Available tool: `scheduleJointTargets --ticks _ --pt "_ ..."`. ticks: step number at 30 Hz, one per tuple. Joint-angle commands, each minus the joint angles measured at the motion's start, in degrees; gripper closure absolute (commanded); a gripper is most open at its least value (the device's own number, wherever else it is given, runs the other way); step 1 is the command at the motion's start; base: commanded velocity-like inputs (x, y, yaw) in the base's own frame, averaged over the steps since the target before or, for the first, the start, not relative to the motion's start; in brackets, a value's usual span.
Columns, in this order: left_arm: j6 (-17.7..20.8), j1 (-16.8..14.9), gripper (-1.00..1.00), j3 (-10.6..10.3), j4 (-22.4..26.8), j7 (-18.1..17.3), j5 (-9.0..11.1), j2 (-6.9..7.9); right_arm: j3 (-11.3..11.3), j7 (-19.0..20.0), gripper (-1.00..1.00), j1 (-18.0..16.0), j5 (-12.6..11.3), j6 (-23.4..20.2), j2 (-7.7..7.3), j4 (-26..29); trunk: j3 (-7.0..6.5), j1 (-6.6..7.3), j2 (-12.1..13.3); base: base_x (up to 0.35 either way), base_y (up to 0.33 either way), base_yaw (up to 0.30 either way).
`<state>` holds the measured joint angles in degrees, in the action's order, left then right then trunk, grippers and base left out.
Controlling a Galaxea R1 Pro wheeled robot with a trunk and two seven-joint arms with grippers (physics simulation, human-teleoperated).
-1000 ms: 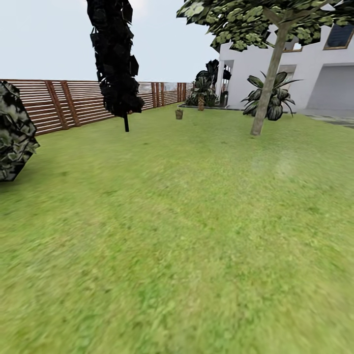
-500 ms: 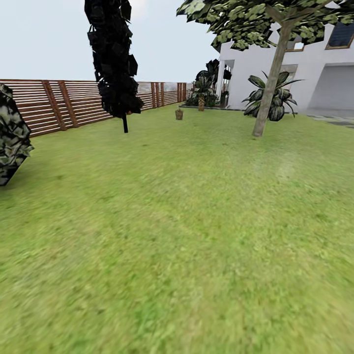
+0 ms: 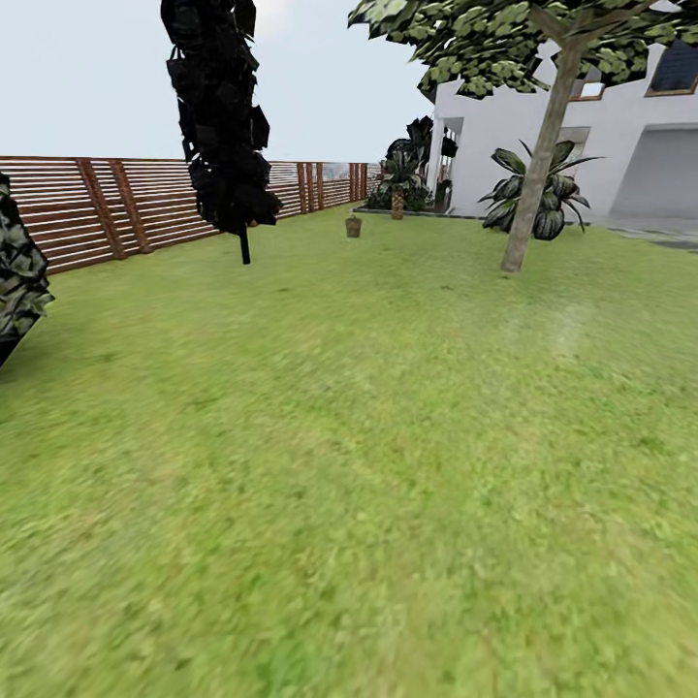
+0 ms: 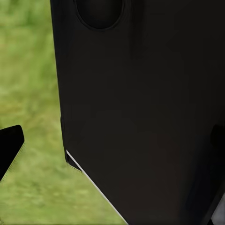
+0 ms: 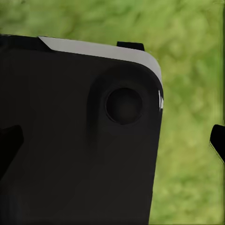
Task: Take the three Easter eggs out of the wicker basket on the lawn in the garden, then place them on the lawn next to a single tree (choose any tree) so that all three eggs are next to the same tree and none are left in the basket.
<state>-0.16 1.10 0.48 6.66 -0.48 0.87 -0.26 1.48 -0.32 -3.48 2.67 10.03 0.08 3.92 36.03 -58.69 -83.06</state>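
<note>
The wicker basket (image 3: 353, 225) is a tiny brown shape far off on the lawn (image 3: 349, 465), near the fence corner. The Easter eggs are too small to make out at this distance. A tree (image 3: 536, 165) with a pale straight trunk and a leafy crown rises at the right, well to the right of the basket and nearer to me. In the left wrist view my left gripper (image 4: 112, 143) has its dark fingertips (image 4: 10, 146) far apart, over a black robot panel and grass. My right gripper (image 5: 115, 140) looks the same, open with its fingertips (image 5: 218, 140) at the picture's edges.
A thin-trunked dark-leaved tree (image 3: 225, 126) stands at the left, a dark bush (image 3: 15, 281) at the far left edge. The brown slat fence (image 3: 145, 199) runs along the back. Palms (image 3: 399, 179) and a white house (image 3: 620, 145) lie beyond the basket. Wide grass stretches ahead.
The whole view has shifted: the camera has moved forward, so the bush has slid further off the left edge and the trees stand slightly larger. Nothing else has moved.
</note>
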Motion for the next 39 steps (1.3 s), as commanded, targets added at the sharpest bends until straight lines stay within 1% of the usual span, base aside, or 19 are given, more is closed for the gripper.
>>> scheduleJointTargets --ticks 1,39 --pt "-0.02 0.04 -1.00 0.05 0.11 -0.05 0.09 0.00 0.10 -0.03 -1.00 -0.03 0.26 0.16 0.00 -0.05 0.04 -0.04 -0.02 0.339 0.000 0.000" --pt "-0.02 0.04 -1.00 0.05 0.11 -0.05 0.09 0.00 0.10 -0.03 -1.00 -0.03 0.23 0.10 0.10 -0.05 0.04 -0.04 -0.02 0.339 0.000 0.000"
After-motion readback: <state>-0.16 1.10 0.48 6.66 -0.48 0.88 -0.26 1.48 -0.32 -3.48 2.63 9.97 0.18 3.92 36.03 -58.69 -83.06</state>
